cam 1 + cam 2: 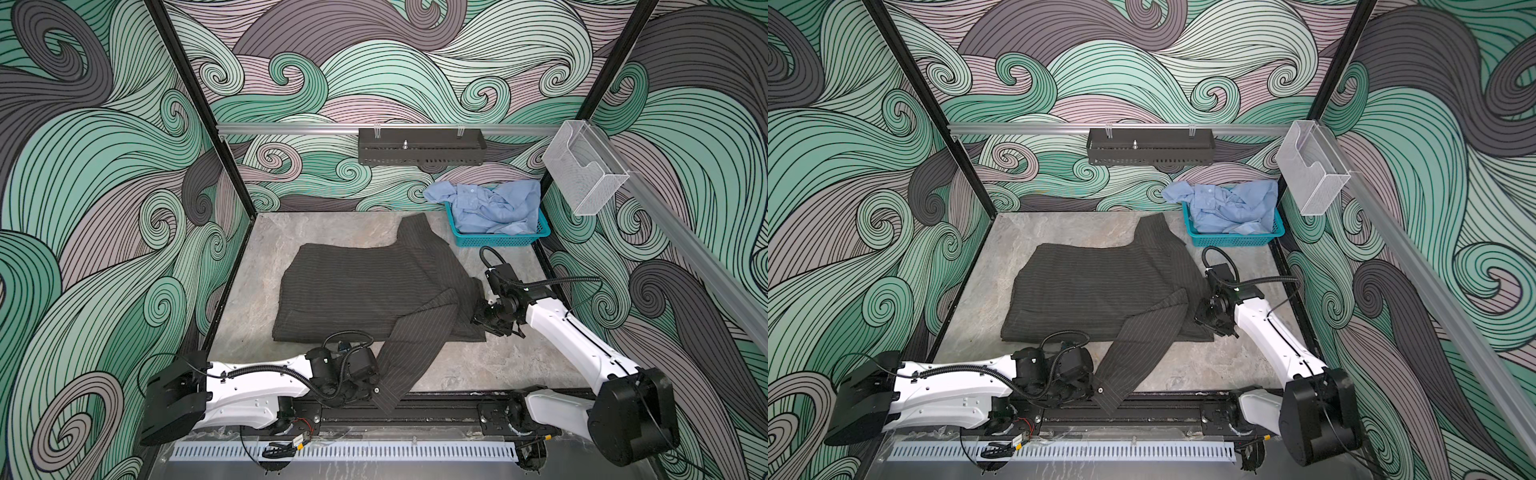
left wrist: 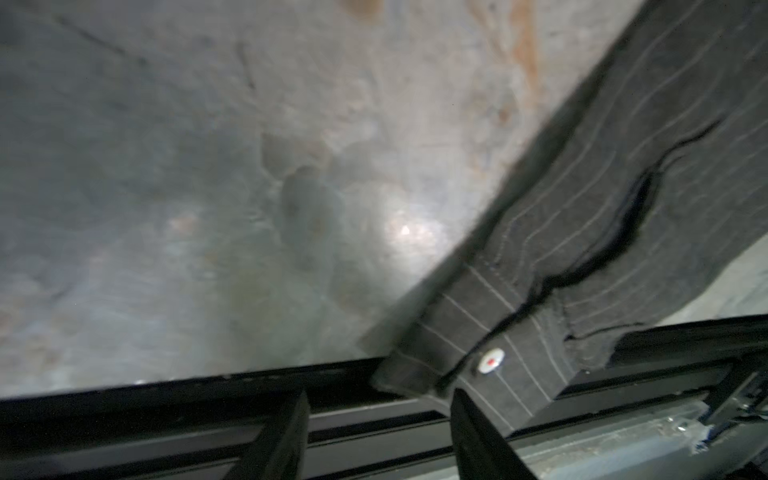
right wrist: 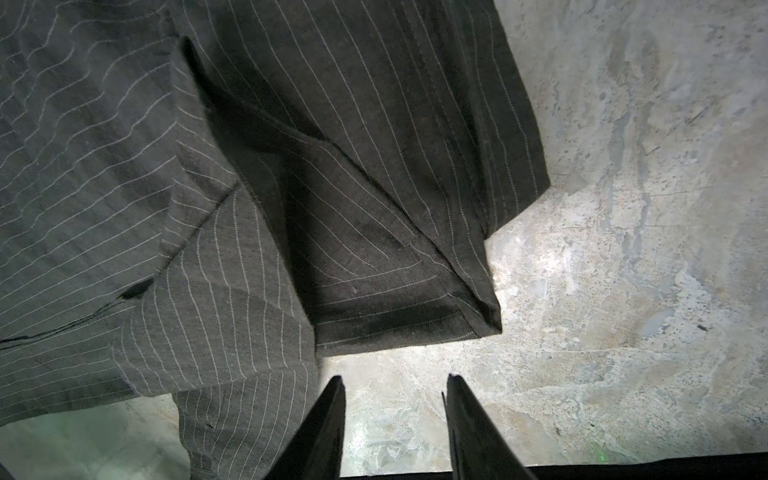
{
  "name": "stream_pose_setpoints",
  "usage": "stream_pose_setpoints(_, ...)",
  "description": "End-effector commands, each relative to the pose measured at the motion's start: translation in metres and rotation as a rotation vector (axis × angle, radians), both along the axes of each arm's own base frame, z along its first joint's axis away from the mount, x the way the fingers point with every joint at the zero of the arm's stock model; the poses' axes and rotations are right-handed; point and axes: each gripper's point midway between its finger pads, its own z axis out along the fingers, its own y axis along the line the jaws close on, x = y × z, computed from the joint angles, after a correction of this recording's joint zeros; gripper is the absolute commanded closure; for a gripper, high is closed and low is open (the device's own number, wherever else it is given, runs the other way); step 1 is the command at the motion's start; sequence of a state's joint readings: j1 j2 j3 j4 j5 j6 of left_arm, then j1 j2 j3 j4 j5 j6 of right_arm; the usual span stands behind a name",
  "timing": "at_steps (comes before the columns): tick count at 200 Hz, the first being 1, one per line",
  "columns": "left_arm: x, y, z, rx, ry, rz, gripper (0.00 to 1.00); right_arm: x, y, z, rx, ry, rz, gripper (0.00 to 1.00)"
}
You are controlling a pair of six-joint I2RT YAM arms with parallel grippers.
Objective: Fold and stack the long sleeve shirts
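Enclosure walls carry a swirling wave mural in teal, mint, mauve and grey. The tabletop is grey marbled stone. An aluminium rail on the back wall holds a black perforated tray. A white metal-mesh holder hangs at right.

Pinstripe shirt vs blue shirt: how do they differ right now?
Colour: the pinstripe shirt is charcoal with thin light stripes; the blue shirt is plain. Place: the pinstripe shirt lies on the table; the blue shirt sits in the teal basket. State: the pinstripe shirt is spread mostly flat; the blue shirt is crumpled. Both have buttons.
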State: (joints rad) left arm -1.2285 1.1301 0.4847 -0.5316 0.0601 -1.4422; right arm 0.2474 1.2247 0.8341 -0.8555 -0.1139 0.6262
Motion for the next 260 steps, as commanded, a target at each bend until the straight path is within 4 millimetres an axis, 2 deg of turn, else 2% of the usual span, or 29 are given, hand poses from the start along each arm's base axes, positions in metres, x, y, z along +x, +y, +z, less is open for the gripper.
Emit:
stream_pose_setpoints(1,0.01,-0.014,-0.003,-0.043,-0.041,0.067,0.43,-0.005,-0.003,-0.003,-0.007,0.013,-0.008,0.57)
stream_pose_setpoints(37,0.008,-0.027,-0.014,-0.043,-0.025,0.063,0.43,-0.003,-0.002,-0.006,-0.012,0.022,-0.001,0.57)
stream_pose_setpoints(71,0.007,-0.041,-0.014,-0.06,-0.025,0.054,0.47,-0.001,-0.001,-0.012,-0.013,0.037,0.006,0.57)
stream_pose_setpoints(92,0.007,-0.042,-0.011,-0.065,-0.028,0.052,0.61,0.0,-0.001,-0.015,-0.016,0.042,0.008,0.57)
stream_pose_setpoints(114,0.012,-0.038,0.0,-0.07,-0.059,0.059,0.84,0.001,-0.003,-0.019,-0.024,0.045,0.01,0.57)
stream_pose_setpoints(140,0.024,-0.032,0.027,-0.074,-0.145,0.061,0.94,0.002,-0.003,-0.027,-0.033,0.062,0.015,0.57)
stream_pose_setpoints(156,0.032,-0.023,0.041,-0.056,-0.202,0.07,1.0,0.003,-0.003,-0.033,-0.034,0.071,0.016,0.57)
stream_pose_setpoints(176,0.049,-0.002,0.064,-0.006,-0.311,0.067,1.0,0.003,-0.002,-0.039,-0.033,0.084,0.018,0.58)
stream_pose_setpoints(227,0.102,0.078,0.123,0.076,-0.429,0.14,1.0,-0.002,-0.015,-0.056,-0.103,0.135,0.004,0.63)
stream_pose_setpoints(242,0.115,0.09,0.136,0.096,-0.453,0.135,1.0,-0.003,-0.017,-0.062,-0.111,0.158,0.003,0.65)
stream_pose_setpoints(260,0.132,0.093,0.15,0.102,-0.472,0.125,1.0,-0.002,-0.017,-0.069,-0.108,0.174,-0.001,0.68)
